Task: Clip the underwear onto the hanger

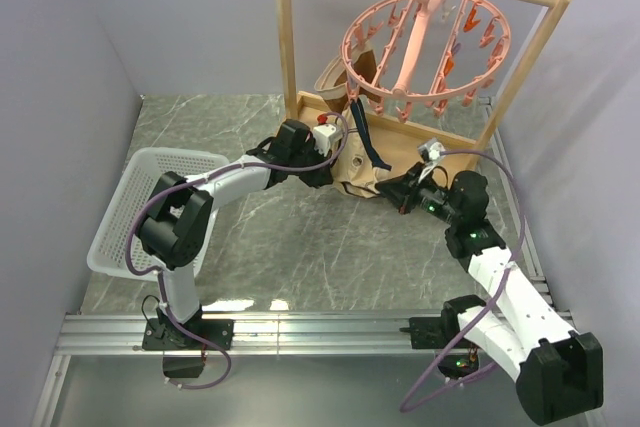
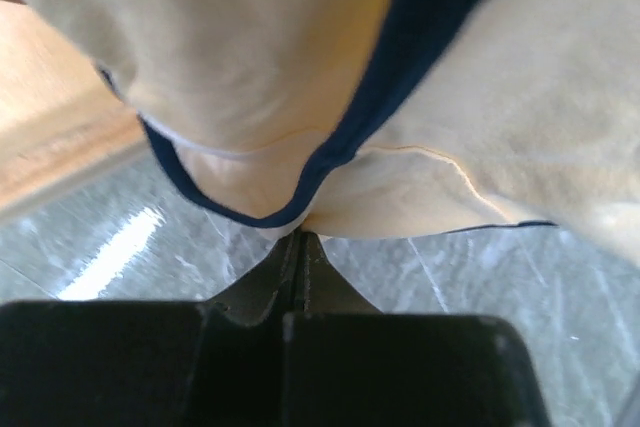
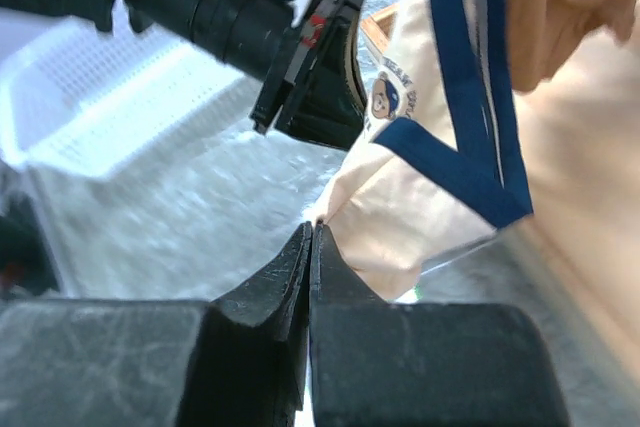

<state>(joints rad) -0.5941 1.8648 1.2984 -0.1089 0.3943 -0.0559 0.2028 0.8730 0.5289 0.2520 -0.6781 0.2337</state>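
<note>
Though unclear overhead, right pincer point(image 3: 309, 232) nips underwear point(image 3: 420, 217).

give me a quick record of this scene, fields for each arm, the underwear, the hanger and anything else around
left fingers: shut on the underwear's lower edge
right fingers: shut on a corner of the underwear
underwear: tan with dark trim, held between both arms, lower than the hanger
hanger: pink ring of pegs, hooked over the top bar of the wooden rack
basket: white, on the left side of the table, beside the left arm
clipped yet: cannot tell whether any peg grips the underwear
</note>
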